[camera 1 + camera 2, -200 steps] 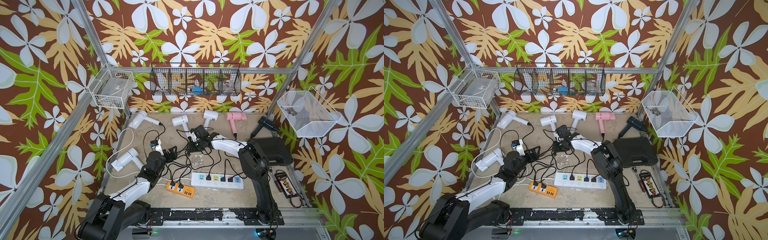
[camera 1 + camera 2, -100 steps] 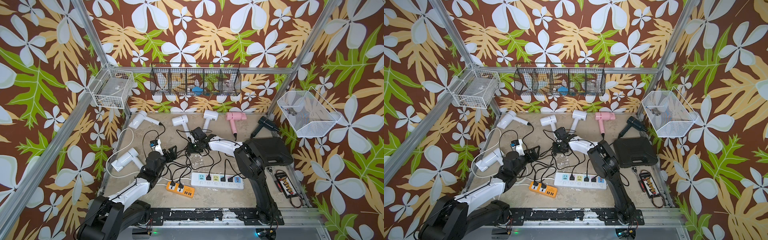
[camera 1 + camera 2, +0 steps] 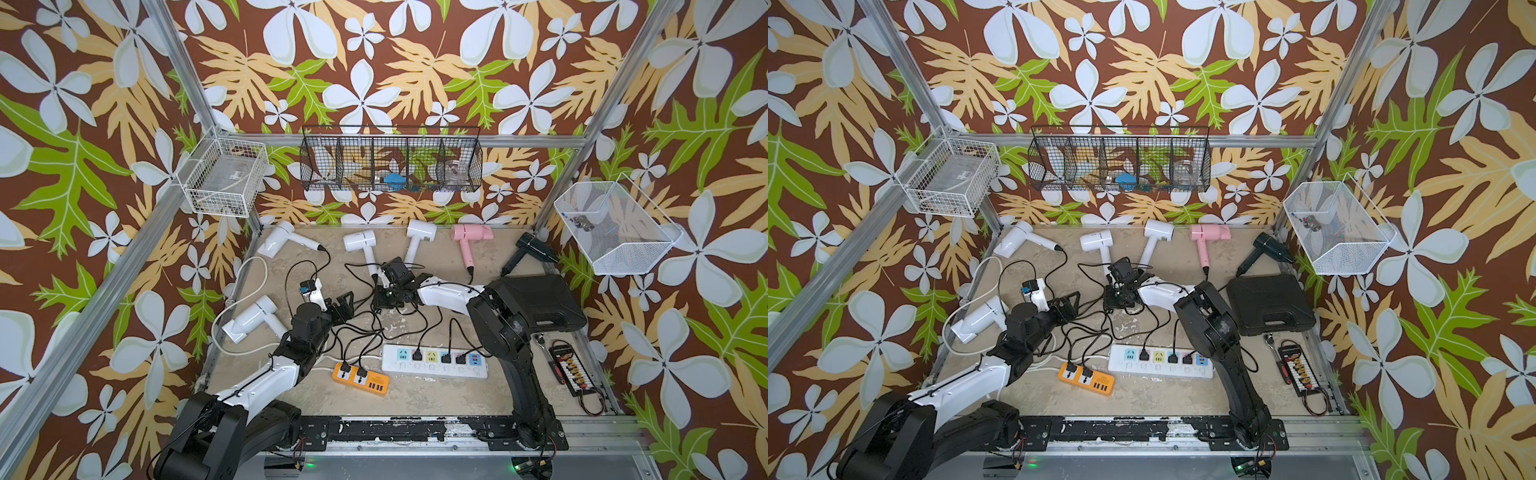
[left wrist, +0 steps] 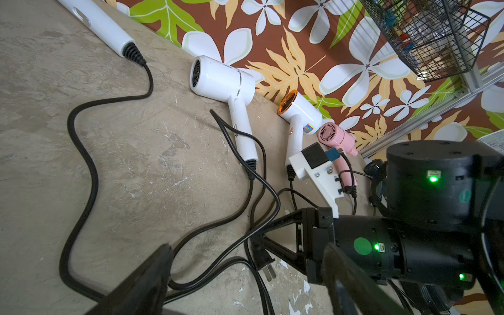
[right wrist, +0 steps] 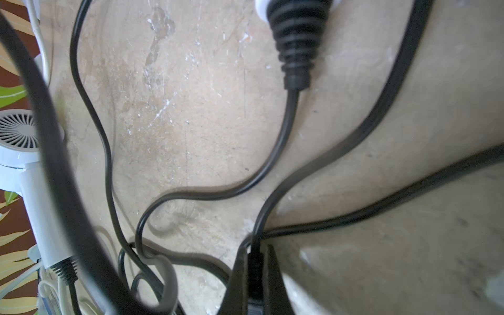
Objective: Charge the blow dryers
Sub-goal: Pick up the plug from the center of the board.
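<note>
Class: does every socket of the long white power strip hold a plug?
No, the long white power strip has an empty yellow socket.

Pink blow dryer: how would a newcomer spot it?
Below the black wire basket on the back wall, blow dryers lie in a row. The pink blow dryer lies between a white blow dryer and a black blow dryer. It alone is pink.

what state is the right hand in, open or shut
Shut. In the right wrist view the right hand pinches a black plug between its fingers, with no gap on either side.
</note>
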Controlling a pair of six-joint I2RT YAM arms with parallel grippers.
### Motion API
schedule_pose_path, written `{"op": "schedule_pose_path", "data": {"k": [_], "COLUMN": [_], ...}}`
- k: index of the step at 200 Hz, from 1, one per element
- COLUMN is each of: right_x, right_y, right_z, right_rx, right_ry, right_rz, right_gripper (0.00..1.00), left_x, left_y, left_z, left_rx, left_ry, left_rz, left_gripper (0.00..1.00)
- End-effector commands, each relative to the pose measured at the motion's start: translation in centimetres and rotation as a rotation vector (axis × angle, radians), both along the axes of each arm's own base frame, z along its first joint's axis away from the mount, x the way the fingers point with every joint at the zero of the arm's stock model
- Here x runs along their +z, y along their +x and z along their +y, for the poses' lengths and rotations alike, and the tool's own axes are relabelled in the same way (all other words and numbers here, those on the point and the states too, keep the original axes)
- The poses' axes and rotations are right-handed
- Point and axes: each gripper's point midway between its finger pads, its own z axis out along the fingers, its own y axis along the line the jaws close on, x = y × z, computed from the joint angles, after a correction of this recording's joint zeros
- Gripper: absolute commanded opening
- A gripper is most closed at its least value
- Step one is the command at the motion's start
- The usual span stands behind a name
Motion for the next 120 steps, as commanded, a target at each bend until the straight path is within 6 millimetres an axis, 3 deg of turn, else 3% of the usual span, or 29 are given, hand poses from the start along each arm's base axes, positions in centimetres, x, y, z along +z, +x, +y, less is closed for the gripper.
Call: {"op": "schedule_pose_path", "data": {"k": [1,65,120], "right_x": [1.3,8.3,13.7], "right_y": [0.8,3.1,1.6], "right_z": [-1.5,-3.7,-3.2], "right_rx": [-0.044,-0.089,-0.061], "right_ry": [-0.023,0.057,0.220], "right_rz": [-0.024,-0.176,-0.245], "right_gripper": [0.00,0.00,0.00], "left_x": [0.2,1.7,3.4], "left_y": [0.0,-0.7,-1.5], "left_z": [-0.2,-1.3,-2.8], "left_rx": [-0.016,-0.088,-0.183], "left_ry": [-0.002,-0.025,-0.064], "left_rz": [-0.011,-0.077,-0.146], "left_gripper": [0.88,0.88,0.88]}}
